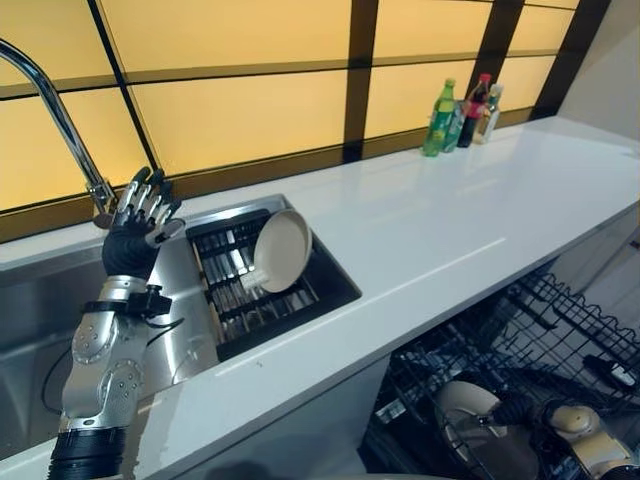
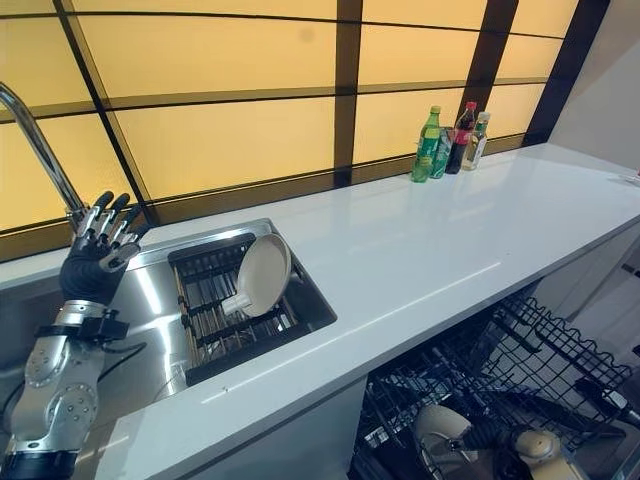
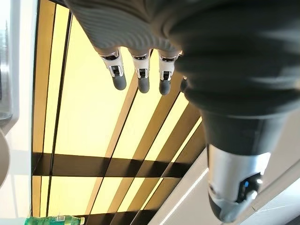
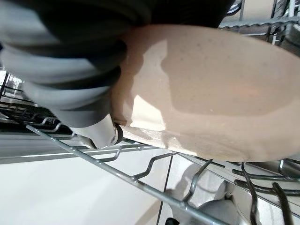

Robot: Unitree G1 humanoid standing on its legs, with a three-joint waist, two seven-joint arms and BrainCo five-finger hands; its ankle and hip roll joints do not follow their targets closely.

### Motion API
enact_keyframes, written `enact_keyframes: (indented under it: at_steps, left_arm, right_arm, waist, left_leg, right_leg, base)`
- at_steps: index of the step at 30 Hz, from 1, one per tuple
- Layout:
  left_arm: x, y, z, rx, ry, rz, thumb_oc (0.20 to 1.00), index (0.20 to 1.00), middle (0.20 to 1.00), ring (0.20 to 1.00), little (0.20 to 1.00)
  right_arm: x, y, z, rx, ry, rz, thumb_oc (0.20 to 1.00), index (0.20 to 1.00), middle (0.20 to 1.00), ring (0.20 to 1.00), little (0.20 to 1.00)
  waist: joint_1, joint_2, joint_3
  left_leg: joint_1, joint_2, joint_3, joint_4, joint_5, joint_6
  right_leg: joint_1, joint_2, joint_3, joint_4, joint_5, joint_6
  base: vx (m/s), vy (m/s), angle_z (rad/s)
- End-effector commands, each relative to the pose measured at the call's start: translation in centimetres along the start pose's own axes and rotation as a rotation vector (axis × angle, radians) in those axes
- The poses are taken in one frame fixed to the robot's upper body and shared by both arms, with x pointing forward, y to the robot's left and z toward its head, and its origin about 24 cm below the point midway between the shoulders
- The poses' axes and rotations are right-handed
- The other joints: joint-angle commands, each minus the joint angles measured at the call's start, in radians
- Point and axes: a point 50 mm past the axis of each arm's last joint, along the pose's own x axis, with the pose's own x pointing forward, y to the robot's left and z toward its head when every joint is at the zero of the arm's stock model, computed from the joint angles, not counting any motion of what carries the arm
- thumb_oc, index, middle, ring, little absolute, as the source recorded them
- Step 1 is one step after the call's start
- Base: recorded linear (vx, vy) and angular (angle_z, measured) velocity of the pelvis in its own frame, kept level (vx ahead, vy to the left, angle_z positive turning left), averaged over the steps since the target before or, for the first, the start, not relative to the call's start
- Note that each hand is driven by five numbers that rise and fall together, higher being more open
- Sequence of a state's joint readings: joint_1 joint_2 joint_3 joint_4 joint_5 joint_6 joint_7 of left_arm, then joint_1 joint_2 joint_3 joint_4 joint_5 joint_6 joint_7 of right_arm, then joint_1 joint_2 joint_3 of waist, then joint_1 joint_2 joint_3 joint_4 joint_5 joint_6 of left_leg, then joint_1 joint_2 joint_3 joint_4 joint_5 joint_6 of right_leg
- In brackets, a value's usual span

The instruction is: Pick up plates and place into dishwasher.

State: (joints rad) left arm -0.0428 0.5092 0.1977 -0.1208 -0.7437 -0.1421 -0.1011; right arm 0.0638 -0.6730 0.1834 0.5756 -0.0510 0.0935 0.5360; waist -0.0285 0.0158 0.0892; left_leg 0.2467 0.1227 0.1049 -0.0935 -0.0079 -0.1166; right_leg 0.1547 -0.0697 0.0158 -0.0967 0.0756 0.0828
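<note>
One beige plate [image 4: 211, 93] sits pinched in the right hand [image 4: 70, 70] down in the dishwasher rack [image 1: 560, 340]; left hand [image 1: 140, 225] hangs loose, fingers straight, near another plate [image 1: 282, 248].

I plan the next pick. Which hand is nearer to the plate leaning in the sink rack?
Left. The left hand is raised beside the plate; the right hand is down in the dishwasher rack.

We count two plates: one [image 1: 282, 248] beside our left hand [image 1: 140, 225], one [image 4: 211, 89] against our right hand [image 4: 101, 126]; four bottles [image 1: 460, 113] well beyond.
</note>
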Motion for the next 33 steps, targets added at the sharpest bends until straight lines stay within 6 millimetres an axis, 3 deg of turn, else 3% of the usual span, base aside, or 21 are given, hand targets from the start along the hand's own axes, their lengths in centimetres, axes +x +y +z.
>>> enact_keyframes:
  at_steps: [1,5,7,8,14,25,33]
  left_arm:
    - [1.6,-1.2,1.8,0.021,-0.103,-0.046,1.0,1.0,1.0,1.0,1.0]
    - [1.5,-1.1,1.9,0.018,-0.107,-0.038,1.0,1.0,1.0,1.0,1.0]
    - [1.4,-1.0,1.9,0.018,-0.108,-0.034,1.0,1.0,1.0,1.0,1.0]
    - [1.4,-0.9,1.9,0.016,-0.11,-0.033,1.0,1.0,1.0,1.0,1.0]
    - [1.1,-0.5,1.8,0.014,-0.122,-0.018,1.0,1.0,1.0,1.0,1.0]
    - [0.3,0.7,2.1,0.002,-0.181,0.032,1.0,1.0,1.0,1.0,1.0]
    - [0.0,1.4,2.3,0.005,-0.202,0.057,1.0,1.0,1.0,1.0,1.0]
  right_arm:
    - [2.1,2.6,2.8,-0.023,-0.094,0.109,0.2,0.2,0.2,0.2,0.2]
    - [1.9,2.5,3.3,-0.004,-0.126,0.079,0.2,0.2,0.2,0.2,0.2]
    - [1.7,2.3,3.8,0.009,-0.151,0.071,0.937,0.937,0.937,0.937,0.937]
    - [1.6,2.2,4.1,0.008,-0.167,0.057,1.0,1.0,1.0,1.0,1.0]
    - [0.3,0.5,6.3,0.038,-0.288,-0.033,1.0,1.0,1.0,1.0,1.0]
    - [-4.5,-4.1,11.4,0.029,-0.602,-0.271,1.0,1.0,1.0,1.0,1.0]
    - [-7.5,-5.6,13.5,0.015,-0.763,-0.399,1.0,1.0,1.0,1.0,1.0]
  waist:
    - [0.024,-0.003,0.017]
    - [0.023,-0.004,0.008]
    - [0.02,-0.006,0.001]
    - [0.019,-0.008,-0.002]
    - [0.01,-0.015,-0.023]
    - [-0.005,-0.024,-0.05]
    - [-0.004,-0.032,-0.045]
  left_leg:
    - [-0.087,-0.008,-0.069,0.006,0.026,0.014]
    - [-0.088,-0.012,-0.077,0.006,0.025,0.012]
    - [-0.087,-0.014,-0.078,0.006,0.025,0.012]
    - [-0.086,-0.014,-0.078,0.006,0.025,0.012]
    - [-0.081,-0.013,-0.076,0.006,0.023,0.014]
    - [-0.081,0.011,-0.071,0.006,0.043,0.011]
    - [-0.078,0.047,-0.073,0.006,0.064,-0.007]
  right_leg:
    - [-0.012,-0.006,-0.075,0.009,-0.046,0.012]
    - [-0.009,-0.005,-0.078,0.009,-0.051,0.011]
    - [-0.007,-0.003,-0.079,0.009,-0.053,0.011]
    - [-0.006,-0.002,-0.08,0.009,-0.054,0.01]
    - [0.002,0.007,-0.077,0.009,-0.062,0.005]
    - [0.003,0.043,-0.057,0.009,-0.066,-0.023]
    - [0.003,0.07,-0.048,0.026,-0.08,-0.049]
  base:
    - [-0.03,0.044,0.04]
    - [-0.03,0.029,0.1]
    - [-0.03,0.016,0.12]
    - [-0.02,0.005,0.04]
    - [-0.02,-0.001,0.0]
    - [-0.07,-0.035,0.0]
    - [-0.05,-0.071,-0.01]
